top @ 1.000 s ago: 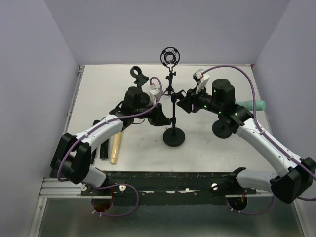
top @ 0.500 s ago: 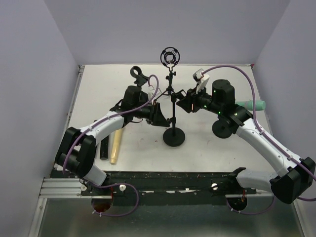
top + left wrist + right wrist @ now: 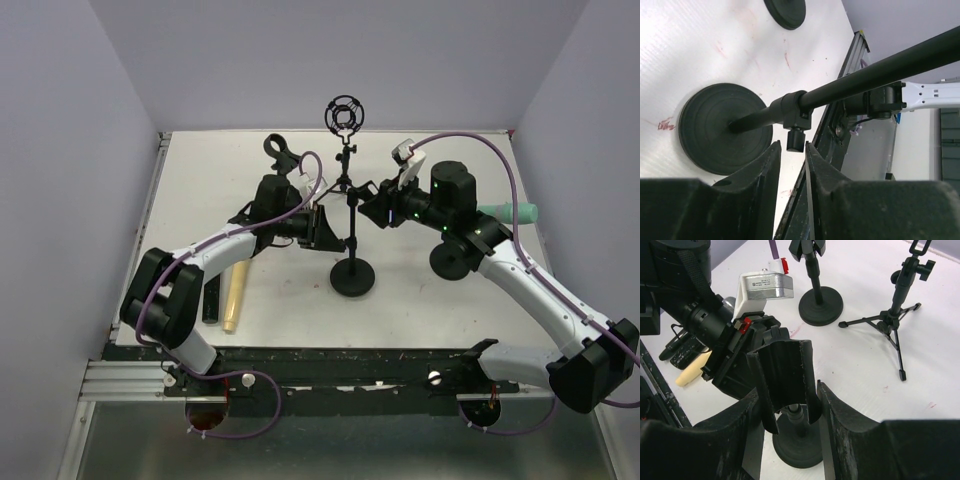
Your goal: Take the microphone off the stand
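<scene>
The black microphone stand has a round base (image 3: 353, 277) mid-table, and its pole (image 3: 865, 75) crosses the left wrist view. My right gripper (image 3: 366, 204) is shut on the black U-shaped clip (image 3: 787, 372) at the top of the stand; the clip looks empty. My left gripper (image 3: 330, 231) is against the pole from the left. Its fingers (image 3: 769, 170) are a narrow gap apart, and the tips flank the pole's small clamp knob (image 3: 795, 140). A black microphone-like stick (image 3: 212, 298) lies on the table at front left.
A beige stick (image 3: 233, 298) lies beside the black one. A tripod stand with a ring shock mount (image 3: 346, 114) stands at the back. Another clip stand (image 3: 281, 154) is back left. A second round base (image 3: 450, 262) and a teal object (image 3: 512, 212) are at the right.
My left gripper has moved down a little at the stand's pole, and its wrist has turned. The right gripper and the stand have not moved.
</scene>
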`<state>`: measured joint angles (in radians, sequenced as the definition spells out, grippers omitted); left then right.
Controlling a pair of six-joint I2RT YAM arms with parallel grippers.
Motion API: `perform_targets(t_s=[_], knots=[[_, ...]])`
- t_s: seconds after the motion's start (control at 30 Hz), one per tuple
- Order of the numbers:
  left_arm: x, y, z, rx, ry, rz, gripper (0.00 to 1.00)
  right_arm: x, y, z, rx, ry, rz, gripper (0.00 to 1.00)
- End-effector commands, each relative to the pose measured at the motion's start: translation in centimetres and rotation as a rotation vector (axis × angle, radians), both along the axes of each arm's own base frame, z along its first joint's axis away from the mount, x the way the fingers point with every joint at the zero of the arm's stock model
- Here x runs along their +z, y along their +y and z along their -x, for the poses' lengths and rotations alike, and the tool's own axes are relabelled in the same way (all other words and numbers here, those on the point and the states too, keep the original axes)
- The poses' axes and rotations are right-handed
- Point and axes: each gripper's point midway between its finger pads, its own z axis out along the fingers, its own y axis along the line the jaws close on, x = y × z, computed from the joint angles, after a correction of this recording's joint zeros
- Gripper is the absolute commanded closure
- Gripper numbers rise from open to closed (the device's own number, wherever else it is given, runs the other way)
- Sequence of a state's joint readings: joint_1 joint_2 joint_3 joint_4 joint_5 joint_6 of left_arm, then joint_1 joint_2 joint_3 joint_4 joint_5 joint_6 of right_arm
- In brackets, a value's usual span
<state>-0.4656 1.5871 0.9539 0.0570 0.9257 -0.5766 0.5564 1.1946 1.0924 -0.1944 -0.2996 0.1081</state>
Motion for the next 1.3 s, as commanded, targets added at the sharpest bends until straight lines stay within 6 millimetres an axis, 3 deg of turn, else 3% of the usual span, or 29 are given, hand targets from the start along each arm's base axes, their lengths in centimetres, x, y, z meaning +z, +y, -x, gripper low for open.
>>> perform_targets(t_s=[0.0,0.13,0.3,0.53,0.77,1.13,1.27], knots=[[1.5,-0.8,-0.2,-0.042,-0.015,0.081,0.68,0.7,-0.1,0.2,-0.006,-0.026,-0.022,0.69],[1.8,-0.9,-0.1,-0.055,0.005,0.102,0.69,0.6,-0.2,0.3,-0.008,-0.027,-0.021,0.69],[1.9,-1.0,0.4,-0.087,0.057,0.120,1.00,0.7,-0.2,0.3,-0.007,-0.031,-0.021,0.69],[4.3,-0.9,1.2,-0.155,0.239,0.198,1.00,0.3,-0.6,0.7,-0.004,-0.034,-0.013,0.69],[4.1,-0.8,1.8,-0.208,0.407,0.208,1.00,0.2,-0.6,0.9,0.001,-0.033,-0.009,0.69],[3.8,-0.2,1.0,-0.171,0.392,0.212,1.00,0.1,-0.7,0.9,0.003,-0.050,-0.004,0.69],[4.2,-0.4,-0.8,-0.083,0.244,0.168,1.00,0.5,-0.7,0.7,0.002,-0.065,0.000,0.69]])
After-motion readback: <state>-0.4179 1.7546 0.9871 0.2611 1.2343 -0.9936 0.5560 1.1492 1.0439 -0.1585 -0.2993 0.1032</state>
